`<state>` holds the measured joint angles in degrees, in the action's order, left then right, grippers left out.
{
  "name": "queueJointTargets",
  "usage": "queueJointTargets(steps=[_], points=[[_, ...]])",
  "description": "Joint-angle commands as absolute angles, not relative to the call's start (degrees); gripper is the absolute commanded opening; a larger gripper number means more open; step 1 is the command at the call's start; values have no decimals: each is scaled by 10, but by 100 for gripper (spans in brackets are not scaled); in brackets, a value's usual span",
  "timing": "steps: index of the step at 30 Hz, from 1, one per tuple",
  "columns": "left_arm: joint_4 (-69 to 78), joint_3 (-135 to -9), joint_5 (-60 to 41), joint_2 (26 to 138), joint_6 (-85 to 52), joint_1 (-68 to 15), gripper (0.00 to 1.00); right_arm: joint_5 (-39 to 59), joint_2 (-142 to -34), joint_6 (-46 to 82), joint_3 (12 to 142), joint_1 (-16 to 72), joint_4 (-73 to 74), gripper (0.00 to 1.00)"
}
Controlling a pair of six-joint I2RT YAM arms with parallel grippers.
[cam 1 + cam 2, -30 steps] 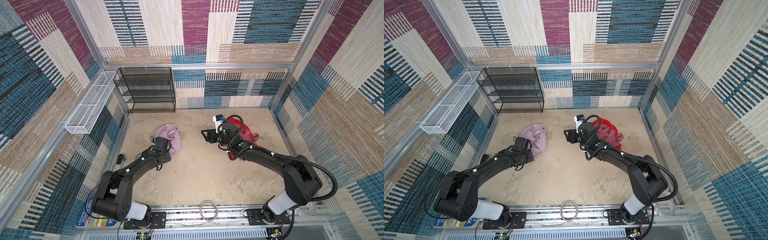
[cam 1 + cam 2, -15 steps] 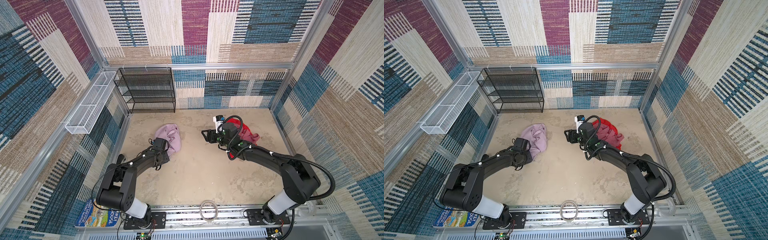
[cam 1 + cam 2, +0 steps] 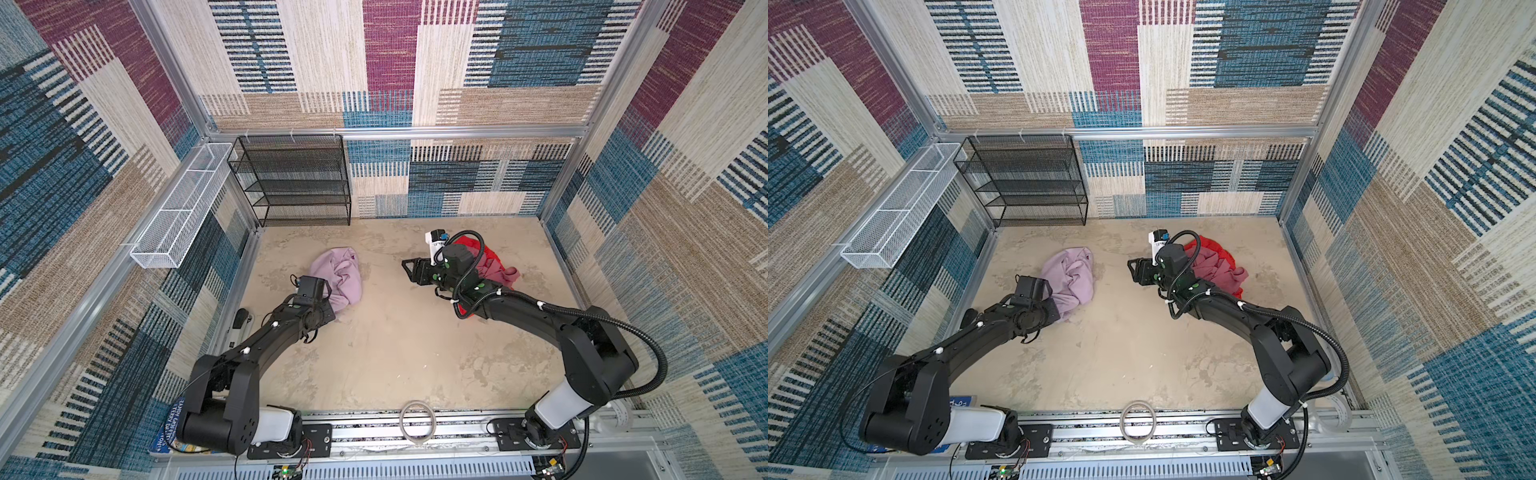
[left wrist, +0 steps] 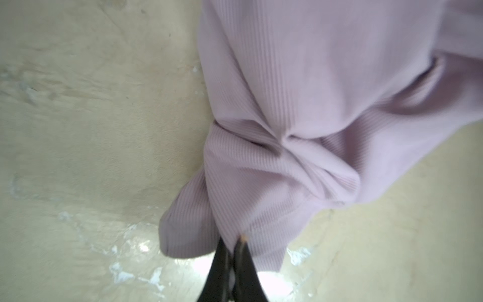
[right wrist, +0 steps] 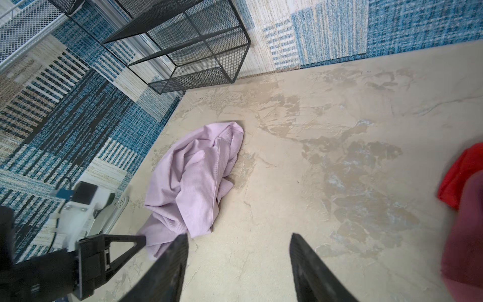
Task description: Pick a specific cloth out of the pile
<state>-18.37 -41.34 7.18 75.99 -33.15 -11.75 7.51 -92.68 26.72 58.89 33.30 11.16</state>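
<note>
The cloth point(image 3: 338, 272) point(image 3: 1071, 274) is pale lilac and lies crumpled on the sandy floor at the left. My left gripper point(image 4: 232, 239) is shut on its near edge, and a fold of ribbed fabric is pinched between the black fingertips. In both top views the wrist covers that grip point(image 3: 332, 306). The pile point(image 3: 496, 268) point(image 3: 1219, 266), bright red with a dusty rose piece on top, sits apart at the right, partly behind my right arm. My right gripper point(image 5: 239, 236) point(image 3: 405, 268) is open over bare floor, pointing toward the lilac cloth point(image 5: 190, 177).
A black wire shelf point(image 3: 295, 183) stands at the back left wall. A white wire basket point(image 3: 178, 208) hangs on the left wall. A tape ring point(image 3: 417, 419) rests on the front rail. Patterned walls close the floor on three sides.
My left gripper has closed on the near edge of the lilac cloth. The right arm has hardly moved.
</note>
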Motion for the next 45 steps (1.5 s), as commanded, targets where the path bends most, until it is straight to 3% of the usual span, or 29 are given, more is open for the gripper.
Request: queueJointTargets(steps=[1, 11, 21, 45], points=[[-237, -407, 69, 699, -330, -117, 0, 80, -932, 270, 600, 332, 125, 65], [-340, -422, 68, 513, -356, -118, 0, 100, -933, 278, 609, 332, 127, 64], [-428, -475, 69, 431, -369, -119, 0, 108, -905, 288, 590, 333, 140, 64], [-465, -558, 73, 431, -361, -119, 0, 134, -861, 289, 565, 333, 145, 65]])
